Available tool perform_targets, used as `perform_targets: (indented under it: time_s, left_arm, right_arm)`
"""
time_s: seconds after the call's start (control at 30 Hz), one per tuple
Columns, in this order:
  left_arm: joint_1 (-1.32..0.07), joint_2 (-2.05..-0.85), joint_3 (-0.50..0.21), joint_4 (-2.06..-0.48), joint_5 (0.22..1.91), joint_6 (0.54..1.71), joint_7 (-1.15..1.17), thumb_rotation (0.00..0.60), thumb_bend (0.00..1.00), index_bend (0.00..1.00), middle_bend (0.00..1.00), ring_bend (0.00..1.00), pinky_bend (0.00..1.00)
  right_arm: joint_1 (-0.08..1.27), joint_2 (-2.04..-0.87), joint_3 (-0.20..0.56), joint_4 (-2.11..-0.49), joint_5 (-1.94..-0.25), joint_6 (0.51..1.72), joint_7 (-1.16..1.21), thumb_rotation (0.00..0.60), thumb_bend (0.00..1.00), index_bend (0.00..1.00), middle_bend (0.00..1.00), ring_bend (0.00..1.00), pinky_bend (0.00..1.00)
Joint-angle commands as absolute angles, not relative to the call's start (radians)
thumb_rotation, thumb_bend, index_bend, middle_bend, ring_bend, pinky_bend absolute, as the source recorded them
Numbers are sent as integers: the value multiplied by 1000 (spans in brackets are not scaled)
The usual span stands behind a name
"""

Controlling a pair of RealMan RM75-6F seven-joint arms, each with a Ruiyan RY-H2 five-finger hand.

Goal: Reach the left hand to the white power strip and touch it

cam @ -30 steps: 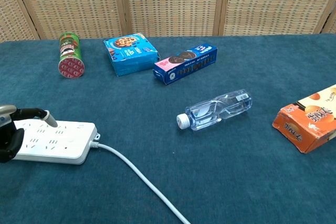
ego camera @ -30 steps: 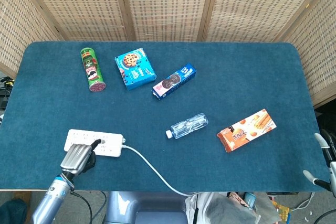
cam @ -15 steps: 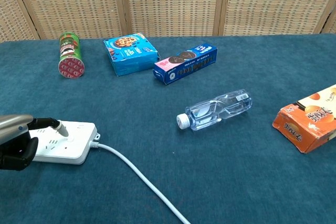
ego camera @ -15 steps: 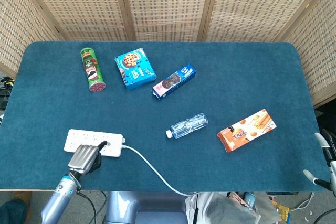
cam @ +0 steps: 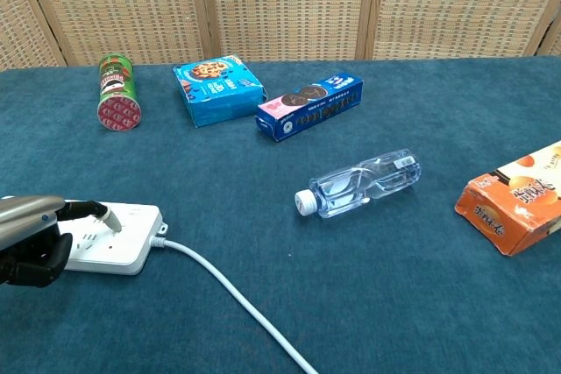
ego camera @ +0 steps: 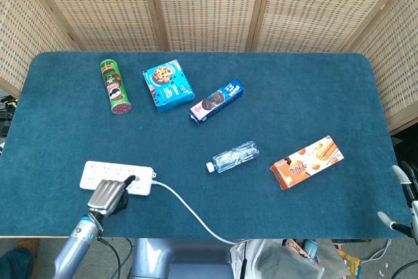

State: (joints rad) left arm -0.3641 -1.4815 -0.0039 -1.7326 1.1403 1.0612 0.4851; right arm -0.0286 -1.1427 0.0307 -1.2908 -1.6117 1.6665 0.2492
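Note:
The white power strip (ego camera: 98, 173) lies flat near the table's front left edge, and its white cord (ego camera: 189, 212) trails right and off the front. My left hand (ego camera: 108, 195) comes in from the near edge and rests on the strip's right half. In the chest view one fingertip (cam: 109, 219) presses the top of the strip (cam: 127, 251), with the thumb lower at its near side. The left hand (cam: 35, 236) holds nothing. My right hand (ego camera: 400, 202) shows only at the far right edge, fingers apart and empty.
A green chips can (ego camera: 115, 87), a blue cookie box (ego camera: 168, 84) and a blue biscuit pack (ego camera: 217, 100) lie at the back left. A clear bottle (ego camera: 234, 157) lies mid-table, an orange snack box (ego camera: 307, 161) to its right. Wicker screens stand behind.
My left hand has slid to the right along the power strip, its fingertip now near the cord end. The right hand and the other objects have not moved.

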Motion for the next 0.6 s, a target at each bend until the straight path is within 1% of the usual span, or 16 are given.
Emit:
perform_targets:
  time_s: [0.03, 0.17, 0.33, 0.4, 0.47, 0.5, 0.53, 0.57, 0.6]
  left_arm:
    - [-368, -1485, 0, -1726, 1133, 1056, 486, 600, 1000, 251, 1000, 1000, 1000]
    - [-368, -1485, -3, -1727, 1134, 1064, 469, 600, 1000, 251, 1000, 1000, 1000]
    - [-340, -1445, -15, -1766, 1232, 1144, 368, 600, 1000, 250, 1000, 1000, 1000]
    - [-327, -1414, -18, -1790, 1277, 1180, 324, 600, 968, 250, 1000, 1000, 998]
    - [-312, -1375, -20, -1814, 1324, 1220, 272, 600, 818, 232, 982, 990, 968]
    - [-306, -1362, -23, -1820, 1339, 1236, 252, 600, 647, 193, 945, 952, 921]
    - [-298, -1346, -26, -1825, 1359, 1257, 223, 600, 393, 112, 847, 850, 800]
    - [-289, -1329, -32, -1828, 1378, 1281, 191, 600, 284, 79, 778, 776, 719]
    - [-283, -1317, -36, -1827, 1391, 1298, 170, 600, 116, 26, 566, 558, 506]
  right_arm:
    - [-29, -1142, 31, -1291, -1612, 1667, 250, 600, 0, 0, 0, 0, 0]
    - [-29, -1142, 31, -1291, -1611, 1667, 251, 600, 0, 0, 0, 0, 0]
    - [-28, -1142, 31, -1291, -1611, 1666, 253, 600, 0, 0, 0, 0, 0]
    - [-27, -1142, 30, -1292, -1613, 1664, 252, 600, 0, 0, 0, 0, 0]
    - [-27, -1142, 28, -1293, -1616, 1665, 249, 600, 0, 0, 0, 0, 0]
    - [-28, -1142, 27, -1293, -1617, 1666, 248, 600, 0, 0, 0, 0, 0]
    - [-28, -1143, 27, -1294, -1619, 1667, 247, 600, 0, 0, 0, 0, 0]
    - [-29, -1142, 26, -1295, -1620, 1669, 246, 600, 0, 0, 0, 0, 0]
    - [-29, -1142, 25, -1295, -1621, 1670, 247, 600, 0, 0, 0, 0, 0]
